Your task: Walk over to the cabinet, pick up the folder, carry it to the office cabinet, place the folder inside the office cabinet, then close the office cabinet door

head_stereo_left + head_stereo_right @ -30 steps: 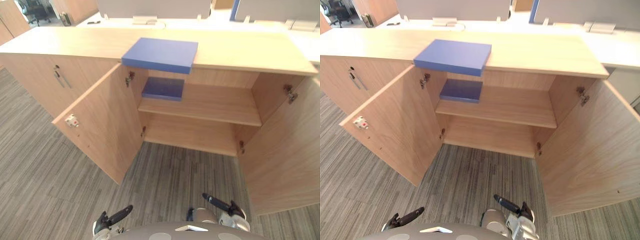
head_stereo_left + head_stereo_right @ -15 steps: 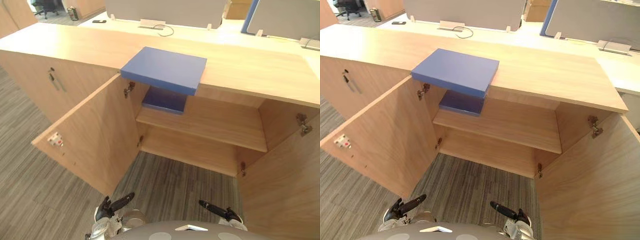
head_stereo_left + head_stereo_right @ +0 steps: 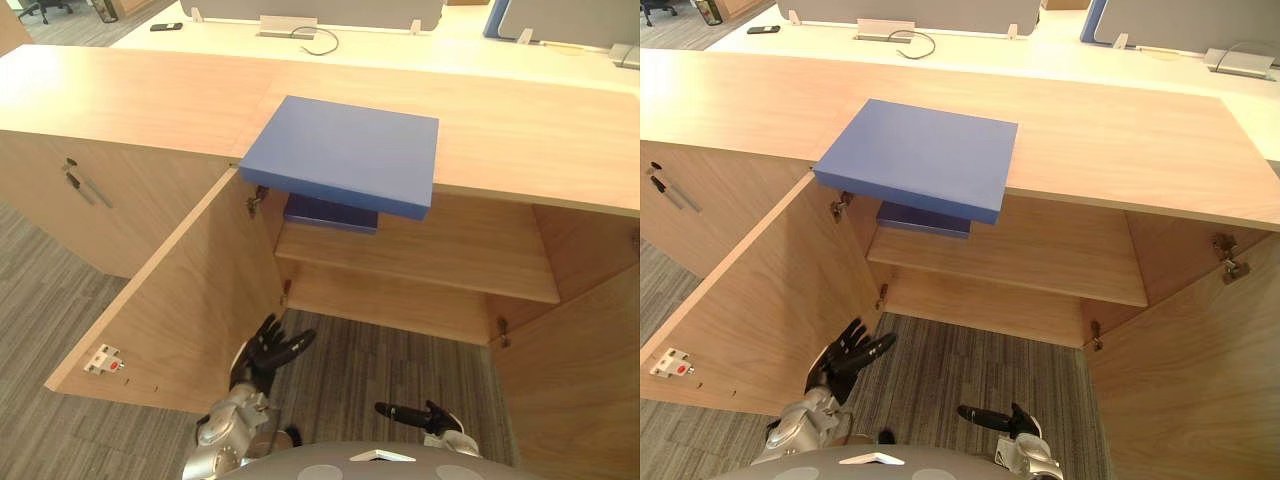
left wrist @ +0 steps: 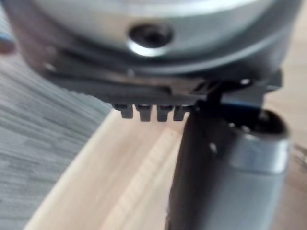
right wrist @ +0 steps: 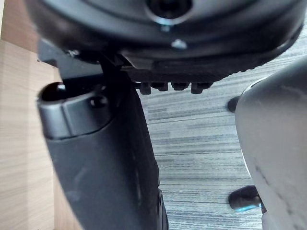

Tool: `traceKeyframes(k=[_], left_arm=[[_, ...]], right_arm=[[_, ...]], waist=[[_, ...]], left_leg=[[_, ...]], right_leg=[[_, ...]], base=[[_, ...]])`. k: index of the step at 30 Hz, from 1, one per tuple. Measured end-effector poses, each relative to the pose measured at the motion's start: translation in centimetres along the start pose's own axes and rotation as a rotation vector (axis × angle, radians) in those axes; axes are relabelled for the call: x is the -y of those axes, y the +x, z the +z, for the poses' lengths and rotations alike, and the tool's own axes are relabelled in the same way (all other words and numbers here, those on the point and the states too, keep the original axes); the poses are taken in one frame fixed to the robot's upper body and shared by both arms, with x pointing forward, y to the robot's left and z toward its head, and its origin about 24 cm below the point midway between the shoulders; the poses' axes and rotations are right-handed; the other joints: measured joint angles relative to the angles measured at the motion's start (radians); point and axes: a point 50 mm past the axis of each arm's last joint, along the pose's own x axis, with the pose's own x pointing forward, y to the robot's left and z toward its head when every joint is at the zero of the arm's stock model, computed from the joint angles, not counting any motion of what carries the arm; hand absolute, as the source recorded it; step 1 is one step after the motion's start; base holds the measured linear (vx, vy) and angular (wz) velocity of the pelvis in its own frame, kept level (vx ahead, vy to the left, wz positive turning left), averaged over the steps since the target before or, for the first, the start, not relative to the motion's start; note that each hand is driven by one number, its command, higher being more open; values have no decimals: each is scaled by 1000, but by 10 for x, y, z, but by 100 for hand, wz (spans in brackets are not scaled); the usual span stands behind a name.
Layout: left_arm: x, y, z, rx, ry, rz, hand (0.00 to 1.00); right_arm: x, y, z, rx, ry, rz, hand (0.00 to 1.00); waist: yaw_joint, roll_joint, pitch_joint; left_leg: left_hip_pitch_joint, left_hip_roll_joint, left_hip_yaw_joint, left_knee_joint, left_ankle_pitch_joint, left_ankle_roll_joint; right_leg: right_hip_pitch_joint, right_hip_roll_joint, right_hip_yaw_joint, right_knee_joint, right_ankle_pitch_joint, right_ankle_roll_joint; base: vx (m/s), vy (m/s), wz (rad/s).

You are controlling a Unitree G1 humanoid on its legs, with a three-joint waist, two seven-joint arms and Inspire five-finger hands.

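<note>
The blue folder (image 3: 345,155) lies flat on the top of the office cabinet (image 3: 130,100), above the open compartment; its near edge overhangs the front edge of the top; neither hand touches it. A second blue folder (image 3: 330,213) lies on the upper shelf (image 3: 440,255) inside, at the shelf's left end, directly below the first. Both doors stand open; the left door (image 3: 180,300) swings out towards the robot and carries a small white latch (image 3: 105,358) near its free edge; the right door (image 3: 1190,390) stands out on the right side.

The left hand (image 3: 265,352) is raised in front of the opening, just beside the inner face of the left door; its fingers are spread and straight; it holds nothing. The right hand (image 3: 1005,420) is low, over the grey striped carpet (image 3: 50,310), well below the folder; its fingers are extended straight; it holds nothing.

Behind the cabinet top is a pale desk (image 3: 400,45) with a cable (image 3: 318,40) on it.
</note>
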Motion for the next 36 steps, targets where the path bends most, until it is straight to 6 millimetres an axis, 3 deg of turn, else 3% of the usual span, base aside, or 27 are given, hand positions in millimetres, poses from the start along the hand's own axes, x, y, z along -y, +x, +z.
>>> traceKeyframes(k=[6, 9, 15, 19, 24, 28, 36], left_arm=[[46, -20, 48, 245, 5, -167, 100], [57, -25, 63, 372, 147, -79, 100], [46, -28, 68, 476, 355, 248, 100], [36, -30, 69, 512, 446, 392, 100], [34, -30, 69, 532, 504, 443, 100], [38, -29, 69, 563, 592, 458, 100], [71, -13, 109, 849, 981, 356, 100]], right_arm=[[9, -1, 2, 17, -65, -19, 100], [10, -2, 0, 23, -64, -45, 100], [10, -4, -3, 40, -69, -107, 100], [0, -5, -9, 28, -67, -104, 100], [-4, -6, -10, 25, -85, -102, 100], [-3, -6, -12, 16, -70, -105, 100], [-1, -4, -16, -16, -85, -110, 100]], waist=[[-2, 42, -28], [0, 39, -30], [5, 23, -42], [12, -15, -52], [13, -31, -62], [1, -17, -75], [-3, -22, -107]], left_leg=[[4, 15, -14, -84, 52, -9], [14, 22, -29, -114, 74, -13], [38, 19, -33, -181, 120, -15], [35, 10, -34, -199, 141, -14], [16, -11, -32, -201, 160, -12], [13, -11, -48, -201, 171, -20], [0, -11, -49, -200, 178, -16]], right_leg=[[-25, 30, -4, -23, 28, -3], [-22, 34, -17, -22, 29, -3], [-24, 37, -28, -23, 29, -3], [-25, 30, -30, -41, 28, -2], [-36, 11, -35, -59, 0, 9], [-39, 16, -44, -53, -13, 13], [-51, 20, -35, -57, -2, 18]], base=[[-20, -50, -2], [-41, -78, 13], [-64, -28, 3], [-97, -16, -1], [-130, -13, -4], [-122, -27, 9], [3, -8, -1]])
